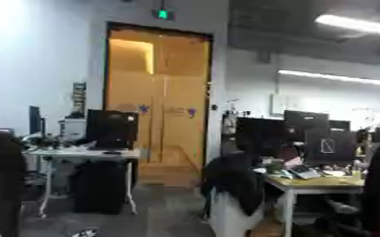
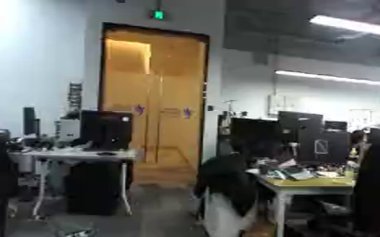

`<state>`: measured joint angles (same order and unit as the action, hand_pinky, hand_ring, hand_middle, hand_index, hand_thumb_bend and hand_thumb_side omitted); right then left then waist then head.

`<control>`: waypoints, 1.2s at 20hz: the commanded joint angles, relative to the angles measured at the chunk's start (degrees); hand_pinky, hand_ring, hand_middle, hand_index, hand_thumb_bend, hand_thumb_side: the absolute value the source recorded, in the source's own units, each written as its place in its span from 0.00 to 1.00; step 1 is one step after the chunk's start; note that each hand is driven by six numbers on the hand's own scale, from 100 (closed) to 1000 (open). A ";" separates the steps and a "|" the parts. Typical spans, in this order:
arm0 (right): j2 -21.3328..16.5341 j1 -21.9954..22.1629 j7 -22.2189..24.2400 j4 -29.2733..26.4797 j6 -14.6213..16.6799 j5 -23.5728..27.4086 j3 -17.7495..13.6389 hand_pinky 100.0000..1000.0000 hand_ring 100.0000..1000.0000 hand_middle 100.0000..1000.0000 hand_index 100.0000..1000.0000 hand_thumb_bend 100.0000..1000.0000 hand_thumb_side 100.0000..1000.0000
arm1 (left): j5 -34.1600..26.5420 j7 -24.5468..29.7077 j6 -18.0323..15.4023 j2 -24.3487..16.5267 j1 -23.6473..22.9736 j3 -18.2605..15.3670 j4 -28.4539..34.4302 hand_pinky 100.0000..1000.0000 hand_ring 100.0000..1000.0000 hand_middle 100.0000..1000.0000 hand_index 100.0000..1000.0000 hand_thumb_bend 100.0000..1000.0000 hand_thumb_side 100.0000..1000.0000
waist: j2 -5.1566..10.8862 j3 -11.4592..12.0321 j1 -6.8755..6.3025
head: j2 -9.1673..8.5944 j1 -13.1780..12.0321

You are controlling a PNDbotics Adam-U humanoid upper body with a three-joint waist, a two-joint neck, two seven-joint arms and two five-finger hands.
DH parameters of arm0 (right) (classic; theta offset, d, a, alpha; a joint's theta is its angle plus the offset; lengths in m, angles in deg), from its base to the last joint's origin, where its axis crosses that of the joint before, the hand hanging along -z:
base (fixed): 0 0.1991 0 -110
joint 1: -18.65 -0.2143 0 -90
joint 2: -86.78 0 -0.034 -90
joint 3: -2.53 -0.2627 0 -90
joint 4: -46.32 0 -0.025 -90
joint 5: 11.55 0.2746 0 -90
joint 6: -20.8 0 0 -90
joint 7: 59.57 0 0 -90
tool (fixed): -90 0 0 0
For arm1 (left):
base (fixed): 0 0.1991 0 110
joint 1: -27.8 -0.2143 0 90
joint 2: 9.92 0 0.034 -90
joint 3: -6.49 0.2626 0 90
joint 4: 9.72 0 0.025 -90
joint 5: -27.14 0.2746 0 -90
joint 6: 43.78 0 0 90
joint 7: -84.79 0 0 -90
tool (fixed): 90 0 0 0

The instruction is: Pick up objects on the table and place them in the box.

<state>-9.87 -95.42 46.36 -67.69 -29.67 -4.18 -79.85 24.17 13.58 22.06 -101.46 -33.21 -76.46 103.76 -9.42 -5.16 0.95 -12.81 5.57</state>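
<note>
Head camera faces out across an office room, not down at any work surface. Neither the left hand nor the right hand appears in either eye view, so whether their fingers are apart or together cannot be told. The box and the objects to be picked up do not show either; their place cannot be told from these views.

Visible: tall wooden double door (image 1: 158, 99) at centre, lit warm yellow, with a green sign (image 1: 162, 14) glowing above it. Left of the door, a white desk (image 1: 84, 155) carrying a dark monitor (image 1: 111, 129). Right of the door, a yellowish desk (image 1: 315, 182) with several dark monitors (image 1: 305, 125) and small clutter on it. A dark jacket (image 1: 232, 178) hangs over a chair just beside that desk. Long ceiling lights (image 1: 357, 24) run along the upper right. Floor (image 1: 165, 210) is grey.
</note>
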 commanded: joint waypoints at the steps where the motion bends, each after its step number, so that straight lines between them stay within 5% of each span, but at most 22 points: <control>1: -0.64 -0.45 -0.13 -0.58 -0.22 0.09 -0.31 0.10 0.42 0.72 0.73 0.02 0.68 | 0.14 0.11 -0.05 -0.98 0.64 -0.44 1.12 0.50 0.53 0.79 0.77 0.41 1.00 | 0.72 -0.09 0.03 | 0.81 -0.27; 12: -0.65 -0.51 0.17 -0.58 -0.46 -0.16 -0.48 0.10 0.42 0.70 0.71 0.01 0.68 | 0.41 0.43 -0.08 -1.12 0.58 -0.47 1.12 0.51 0.54 0.79 0.78 0.42 1.00 | 0.70 -0.26 -0.07 | 2.41 -0.42; 14: -0.55 -0.57 -0.77 -0.58 0.78 -0.42 -1.47 0.10 0.41 0.65 0.69 0.01 0.66 | 1.51 0.96 -0.47 -1.12 0.62 -0.70 1.12 0.52 0.56 0.81 0.79 0.42 1.00 | 0.79 -0.61 -0.09 | 4.15 -1.28; 21: -0.25 1.19 -11.78 -0.58 -0.03 -1.37 -6.25 0.06 0.37 0.56 0.65 0.00 0.63 | 9.06 -3.33 3.28 -6.53 0.31 -3.62 0.79 0.55 0.59 0.83 0.84 0.46 1.00 | 2.39 -1.44 -0.68 | 26.33 -5.76; 24: -0.44 1.73 -17.65 -0.58 -1.30 -1.75 -6.51 0.04 0.35 0.53 0.64 0.00 0.62 | 12.92 -4.27 4.37 -10.40 1.03 -3.45 -0.93 0.55 0.59 0.83 0.84 0.46 1.00 | 2.49 -1.50 -0.89 | 30.93 -5.20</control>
<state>-9.42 -93.40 31.02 -67.70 -30.54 -5.70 -85.62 35.50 9.85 25.81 -109.23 -33.04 -79.29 102.82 -7.78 -6.55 0.03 16.14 0.53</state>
